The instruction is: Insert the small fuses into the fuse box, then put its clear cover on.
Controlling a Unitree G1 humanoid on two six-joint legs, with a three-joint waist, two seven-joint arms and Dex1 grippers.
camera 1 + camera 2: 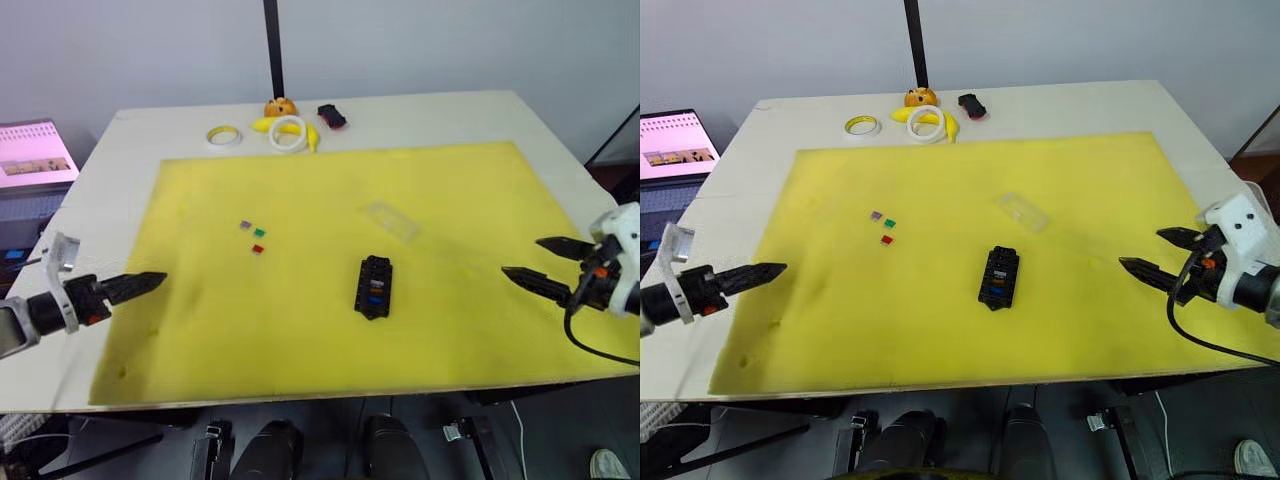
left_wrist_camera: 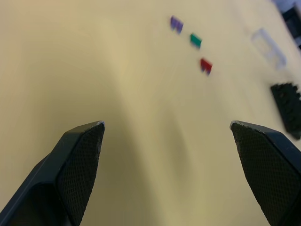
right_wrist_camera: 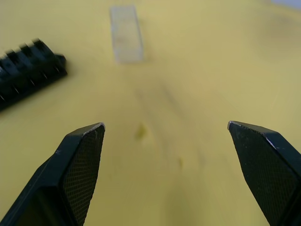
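My left gripper (image 1: 150, 281) and right gripper (image 1: 528, 262) hang spread and empty over the yellow mat's (image 1: 200, 330) left and right edges. The fuse box (image 1: 374, 286), mid-mat toward the near edge, seems to hold some fuses already, though I cannot count them. The clear cover (image 1: 391, 220), faint, lies beyond it, not yet fitted; the purple fuse (image 1: 245, 225), green fuse (image 1: 260, 233) and red fuse (image 1: 257, 249) sit loose left of centre.

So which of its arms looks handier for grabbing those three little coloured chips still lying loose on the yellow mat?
Probably the left. The left gripper hangs open on the same side as the loose fuses, while the fuse box lies between them and the right gripper, which sits nearer the clear cover.
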